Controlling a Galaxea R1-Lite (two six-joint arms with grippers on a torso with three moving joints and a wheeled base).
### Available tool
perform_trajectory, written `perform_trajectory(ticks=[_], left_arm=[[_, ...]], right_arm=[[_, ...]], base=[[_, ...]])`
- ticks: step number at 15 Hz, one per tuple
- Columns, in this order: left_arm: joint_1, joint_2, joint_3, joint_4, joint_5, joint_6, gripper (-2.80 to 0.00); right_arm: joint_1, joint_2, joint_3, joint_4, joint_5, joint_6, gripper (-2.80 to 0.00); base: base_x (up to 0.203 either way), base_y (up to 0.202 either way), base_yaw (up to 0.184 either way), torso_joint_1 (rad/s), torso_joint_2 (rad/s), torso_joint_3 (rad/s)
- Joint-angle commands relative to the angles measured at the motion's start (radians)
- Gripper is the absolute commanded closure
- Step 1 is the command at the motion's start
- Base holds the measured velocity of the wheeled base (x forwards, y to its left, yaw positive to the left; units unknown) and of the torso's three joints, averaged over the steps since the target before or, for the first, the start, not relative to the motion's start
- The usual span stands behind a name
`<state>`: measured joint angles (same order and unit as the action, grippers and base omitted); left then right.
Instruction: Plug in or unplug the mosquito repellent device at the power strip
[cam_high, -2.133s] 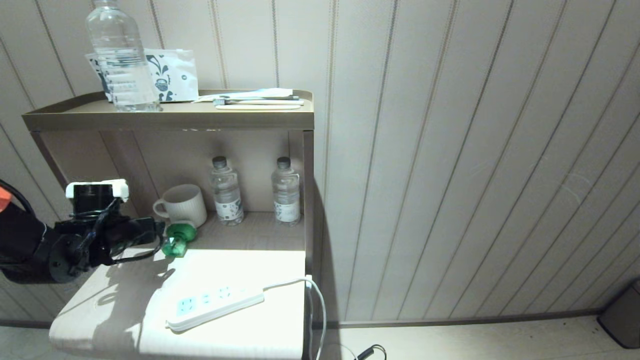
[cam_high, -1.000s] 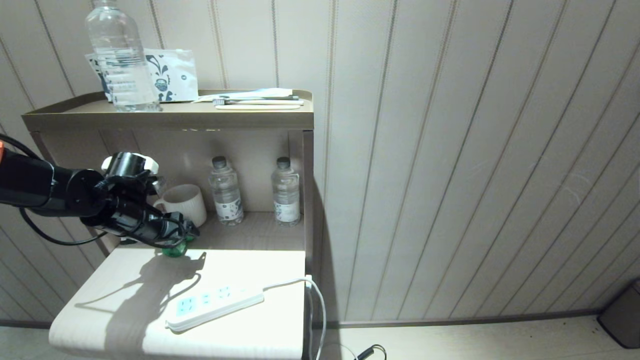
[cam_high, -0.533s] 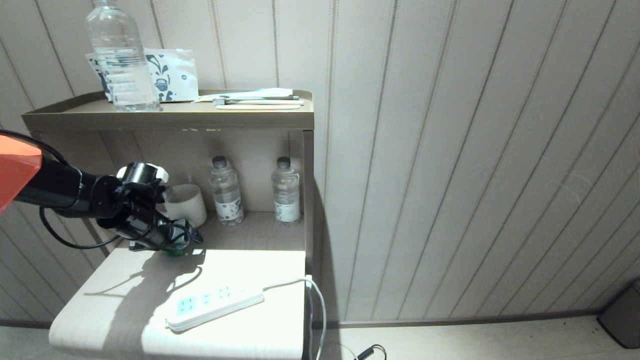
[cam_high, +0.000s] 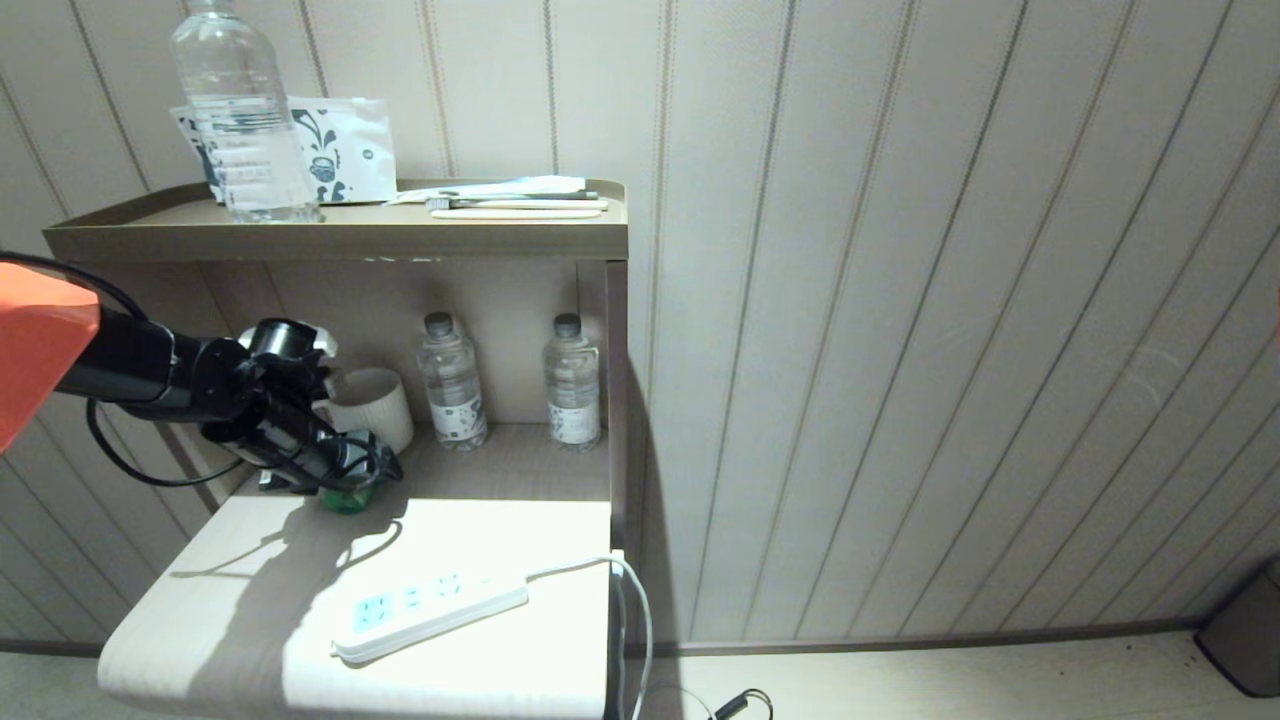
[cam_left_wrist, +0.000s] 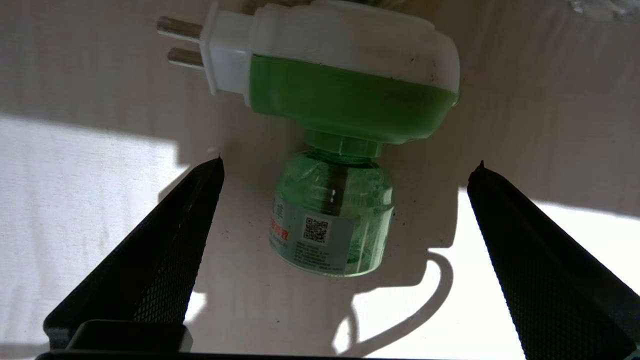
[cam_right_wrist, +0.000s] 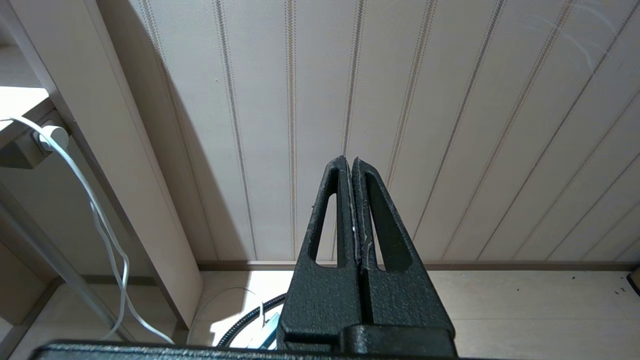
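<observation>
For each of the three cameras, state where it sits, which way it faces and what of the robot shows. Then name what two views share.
Head view: from the robot's head, looking forward and down at the bedside stand, with the power strip in front; the left arm reaches in.
Left wrist view: behind the open left gripper, facing the mosquito repellent device lying on the stand.
Right wrist view: behind the shut right gripper, facing the wall and the floor.
Shared: head and left wrist views both show the device.
</observation>
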<state>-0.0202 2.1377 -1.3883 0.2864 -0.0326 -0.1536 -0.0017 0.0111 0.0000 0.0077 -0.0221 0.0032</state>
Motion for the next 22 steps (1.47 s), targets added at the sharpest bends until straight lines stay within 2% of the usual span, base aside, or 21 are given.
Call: perform_trajectory(ticks=[1, 6, 7, 17, 20, 22], left_arm=[[0.0, 0.005, -0.001, 0.006, 0.0, 0.002, -2.8], [0.0, 0.024, -0.045, 0.04, 0.0, 0.003, -2.8], [0.0, 0.028, -0.055, 0.045, 0.0, 0.005, 0.0], [0.0, 0.034, -0.044, 0.042, 0.0, 0.038, 0.0], [0.0, -0.044, 0.03, 0.023, -0.001, 0.036, 0.0], [0.0, -0.118, 0.16, -0.088, -0.005, 0.057, 0.0]], right_arm=[[0.0, 0.0, 0.0, 0.0, 0.001, 0.0, 0.0], [0.0, 0.001, 0.0, 0.0, -0.001, 0.0, 0.0], [0.0, 0.0, 0.0, 0.0, -0.001, 0.0, 0.0], [0.0, 0.0, 0.0, 0.0, -0.001, 0.0, 0.0], [0.0, 0.0, 0.0, 0.0, -0.001, 0.0, 0.0], [0.0, 0.0, 0.0, 0.0, -0.001, 0.0, 0.0]], base=[[0.0, 0.0, 0.0, 0.0, 0.0, 0.0], [0.0, 0.0, 0.0, 0.0, 0.0, 0.0], [0.0, 0.0, 0.0, 0.0, 0.0, 0.0], [0.0, 0.0, 0.0, 0.0, 0.0, 0.0], [0.0, 0.0, 0.0, 0.0, 0.0, 0.0], [0.0, 0.0, 0.0, 0.0, 0.0, 0.0]])
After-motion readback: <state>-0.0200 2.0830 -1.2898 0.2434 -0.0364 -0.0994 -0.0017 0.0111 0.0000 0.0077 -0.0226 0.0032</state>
